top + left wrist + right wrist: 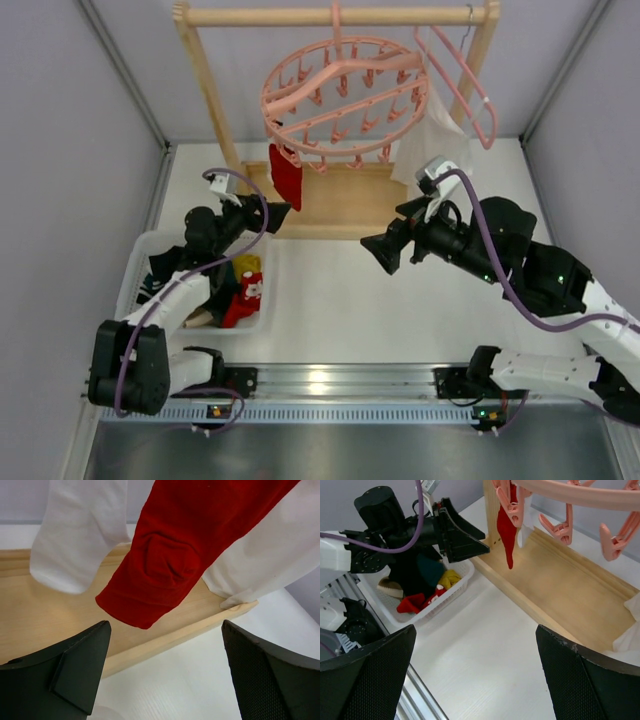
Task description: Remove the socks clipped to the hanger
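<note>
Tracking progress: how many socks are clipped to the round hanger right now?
2: red sock at the left edge of the round hanger, and white sock hanging right beside it, faint from above. More could hide by the white cloth bag.

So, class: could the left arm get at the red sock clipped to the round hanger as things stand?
Probably yes. The left gripper is open just below the red sock, which hangs freely from the hanger; nothing shows between them.
</note>
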Available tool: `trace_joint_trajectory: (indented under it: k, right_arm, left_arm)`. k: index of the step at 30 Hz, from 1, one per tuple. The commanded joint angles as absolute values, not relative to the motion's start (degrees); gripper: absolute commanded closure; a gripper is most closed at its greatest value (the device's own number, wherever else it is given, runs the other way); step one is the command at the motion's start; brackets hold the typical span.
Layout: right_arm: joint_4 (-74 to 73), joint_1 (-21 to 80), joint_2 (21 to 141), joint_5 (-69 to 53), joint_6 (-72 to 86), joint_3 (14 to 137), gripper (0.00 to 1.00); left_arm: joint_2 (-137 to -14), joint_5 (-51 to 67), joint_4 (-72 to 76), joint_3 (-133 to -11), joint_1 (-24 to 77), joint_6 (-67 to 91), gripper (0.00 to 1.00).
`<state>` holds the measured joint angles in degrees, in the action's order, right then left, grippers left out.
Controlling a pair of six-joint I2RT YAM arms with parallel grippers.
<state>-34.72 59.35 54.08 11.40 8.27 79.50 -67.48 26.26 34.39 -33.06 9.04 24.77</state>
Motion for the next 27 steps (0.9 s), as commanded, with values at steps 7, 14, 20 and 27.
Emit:
trace_joint_trajectory:
  k: [7, 14, 20, 27]
  right_arm:
    - [-32.4, 59.1, 53.9, 3.7, 4.9, 77.8, 0.00]
    - [-31.2, 59.0, 52.3, -0.8, 4.7, 75.8, 0.00]
    - [-30.1, 59.1, 52.6, -3.3, 4.7, 75.9, 0.00]
    - [-29.2, 59.2, 54.0, -3.4, 3.7, 75.7, 0.01]
  left_arm:
    - [-75.6, 35.5, 56.7, -37.9, 8.7, 17.1, 0.02]
    - [-81.5, 31.6, 56.7, -42.0, 8.7, 9.9, 0.02]
    - [-85.4, 30.7, 56.7, -44.8, 8.7, 6.9, 0.02]
    - [-87.3, 35.1, 56.8, -46.8, 8.8, 9.4, 0.07]
